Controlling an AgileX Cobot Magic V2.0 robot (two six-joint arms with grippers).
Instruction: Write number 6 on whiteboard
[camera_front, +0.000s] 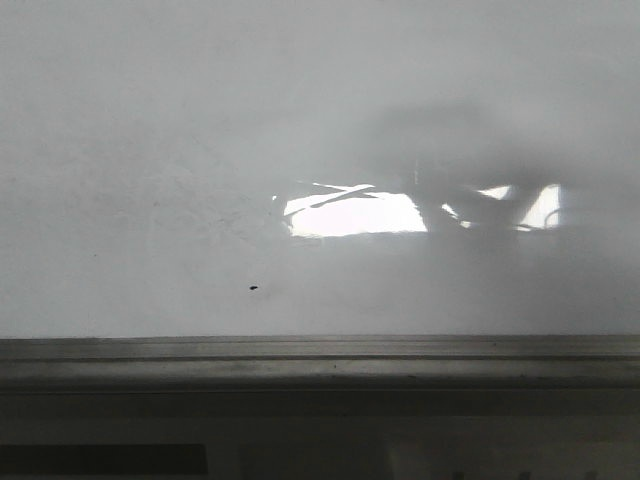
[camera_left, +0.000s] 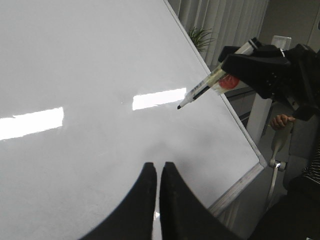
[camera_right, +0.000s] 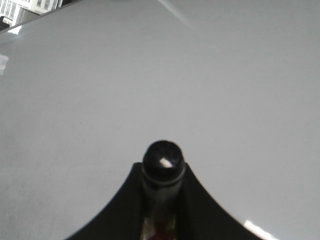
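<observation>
The whiteboard (camera_front: 150, 150) fills the front view, glossy white with a bright glare patch. No number 6 or other marker line shows on it in any view. My right gripper (camera_right: 162, 167) is shut on a black-tipped marker (camera_right: 162, 160). In the left wrist view the right gripper (camera_left: 235, 70) holds the marker (camera_left: 200, 90) slanted, tip down, well above the whiteboard (camera_left: 75, 75) near its right edge. The tip does not touch. My left gripper (camera_left: 156, 166) is shut and empty, low over the board.
A tiny black speck (camera_front: 253, 288) sits on the board. A grey metal edge strip (camera_front: 320, 350) runs along the near side. The board's corner (camera_left: 260, 165) drops off beside a person's hand (camera_left: 280, 121). A plant (camera_left: 200, 37) stands beyond the board.
</observation>
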